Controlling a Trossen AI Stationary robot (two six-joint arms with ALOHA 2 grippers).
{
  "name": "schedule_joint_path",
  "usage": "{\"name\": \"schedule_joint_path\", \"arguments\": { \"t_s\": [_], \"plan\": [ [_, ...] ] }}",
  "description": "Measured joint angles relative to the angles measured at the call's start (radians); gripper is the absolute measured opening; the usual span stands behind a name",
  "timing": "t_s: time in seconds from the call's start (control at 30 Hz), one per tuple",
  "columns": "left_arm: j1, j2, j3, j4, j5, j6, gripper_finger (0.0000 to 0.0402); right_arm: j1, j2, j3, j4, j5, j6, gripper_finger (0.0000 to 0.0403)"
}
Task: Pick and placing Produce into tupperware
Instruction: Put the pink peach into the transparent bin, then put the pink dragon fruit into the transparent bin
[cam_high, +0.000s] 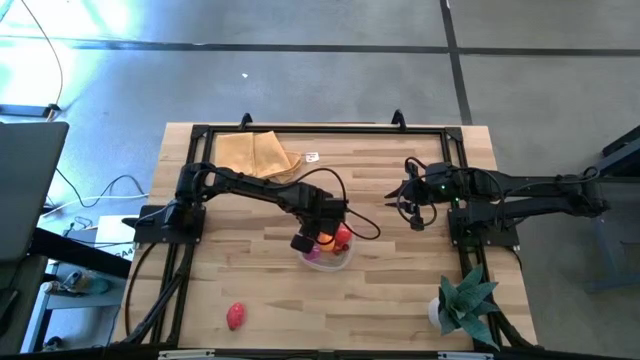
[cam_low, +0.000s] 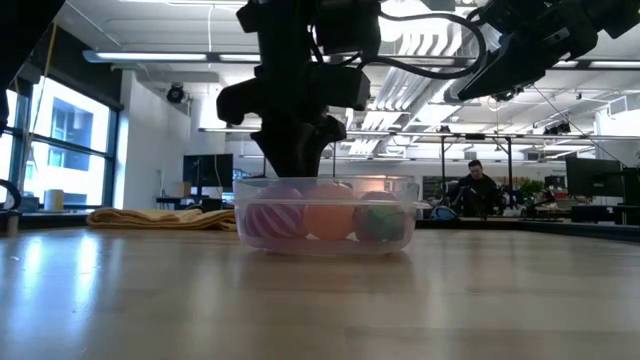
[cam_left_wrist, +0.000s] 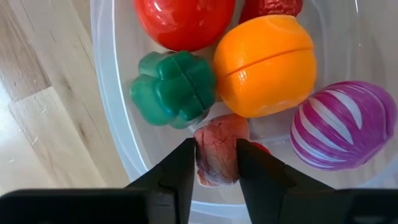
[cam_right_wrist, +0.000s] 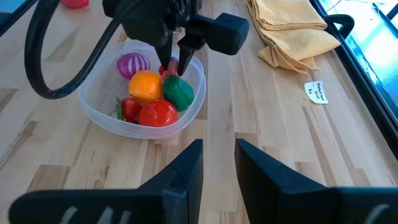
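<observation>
The clear round tub (cam_high: 340, 262) stands mid-table. In it lie a red tomato (cam_left_wrist: 183, 18), a green vegetable (cam_left_wrist: 174, 87), an orange (cam_left_wrist: 267, 65), a magenta striped piece (cam_left_wrist: 345, 124) and a strawberry (cam_right_wrist: 129, 108). My left gripper (cam_left_wrist: 216, 168) reaches down into the tub (cam_right_wrist: 99, 112), shut on a small mottled pink toy (cam_left_wrist: 216, 149). One more pink-red toy (cam_high: 236, 316) lies on the table near its near edge. My right gripper (cam_right_wrist: 219, 155) hovers open over the right part of the table (cam_high: 400, 195), away from the tub. My left gripper pinches the mottled pink toy (cam_left_wrist: 217, 163) between its two fingers (cam_left_wrist: 183, 168), one on each side of it. The fingers come from above, pointing down into the tub (cam_low: 325, 215). The toy sits beside the green vegetable and the orange; whether it touches the tub's floor cannot be told.
A tan folded cloth (cam_high: 258, 152) lies at the table's far left, with a small white tag (cam_high: 312, 157) beside it. A spiky green potted plant (cam_high: 465, 300) stands at the near right corner. Bare wood (cam_high: 400, 290) lies around the tub.
</observation>
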Motion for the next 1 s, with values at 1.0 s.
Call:
{"name": "schedule_joint_path", "arguments": {
  "t_s": [1.0],
  "plan": [
    [-0.016,0.0,0.13,-0.168,-0.039,-0.014,0.0136,0.0,0.0,0.0,0.0,0.0,0.0,0.0083]
  ]
}}
